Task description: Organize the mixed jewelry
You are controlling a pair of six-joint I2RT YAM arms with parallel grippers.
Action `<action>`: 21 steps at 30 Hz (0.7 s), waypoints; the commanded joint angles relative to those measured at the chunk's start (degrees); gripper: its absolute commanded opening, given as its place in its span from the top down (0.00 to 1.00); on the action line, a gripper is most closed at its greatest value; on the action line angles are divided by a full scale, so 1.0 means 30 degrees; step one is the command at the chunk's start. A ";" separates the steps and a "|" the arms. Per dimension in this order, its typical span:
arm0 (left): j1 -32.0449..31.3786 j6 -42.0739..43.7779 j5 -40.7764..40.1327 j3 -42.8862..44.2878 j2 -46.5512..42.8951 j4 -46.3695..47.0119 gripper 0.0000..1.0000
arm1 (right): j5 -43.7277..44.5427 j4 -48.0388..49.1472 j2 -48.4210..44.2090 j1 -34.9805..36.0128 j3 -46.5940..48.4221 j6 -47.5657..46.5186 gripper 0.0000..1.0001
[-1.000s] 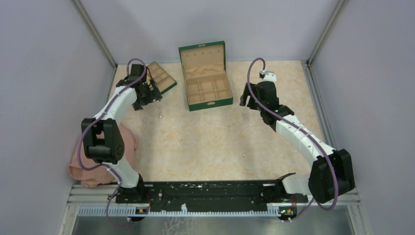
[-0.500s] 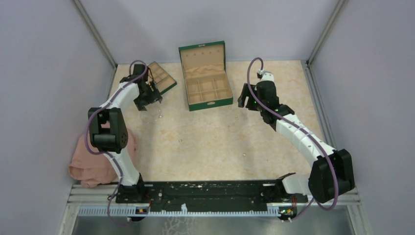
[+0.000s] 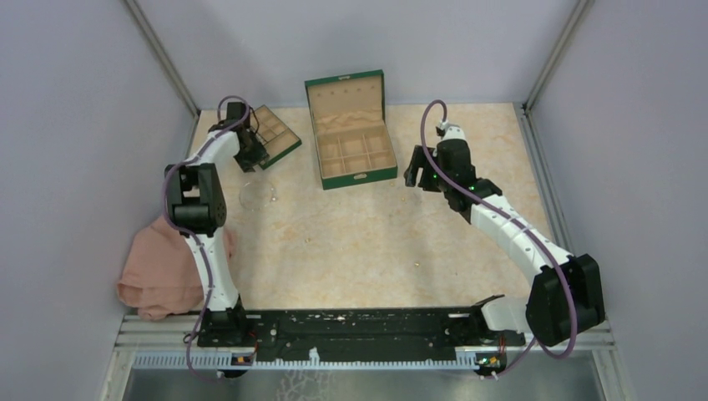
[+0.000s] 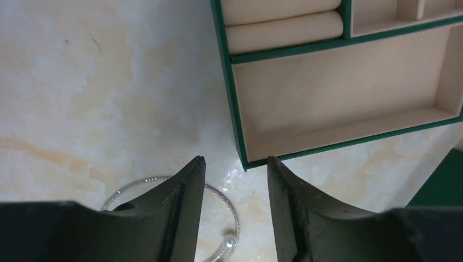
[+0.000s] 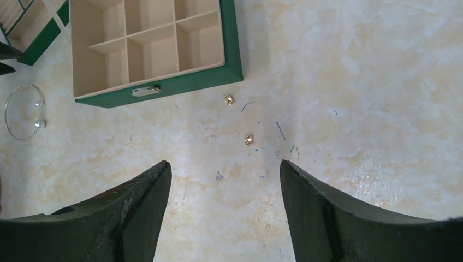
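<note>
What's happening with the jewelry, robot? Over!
Left gripper, right gripper open, empty. Silver loop loose beside tray. Two gold bits near green box. Nothing blocking.

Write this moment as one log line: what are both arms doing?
left gripper: open, empty, near silver loop and divided tray | right gripper: open, empty, over two gold pieces near green box
</note>
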 commanded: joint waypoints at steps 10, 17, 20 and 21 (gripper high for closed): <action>0.1087 0.0911 0.0721 0.0631 0.1472 0.1933 0.45 | -0.0288 -0.0185 -0.0745 -0.0090 -0.0302 0.0261 0.28; 0.1102 0.1758 0.0473 0.0777 0.1719 0.2324 0.68 | -0.0532 -0.0309 -0.0209 -0.0082 0.0061 0.0318 0.29; 0.1087 0.1994 0.0373 0.0944 0.2094 0.2069 0.77 | -0.0574 -0.0306 -0.0138 -0.0075 0.0130 0.0368 0.29; 0.1087 0.2086 0.0308 0.0943 0.2126 0.2027 0.81 | -0.0563 -0.0264 -0.0151 -0.0075 0.0129 0.0378 0.29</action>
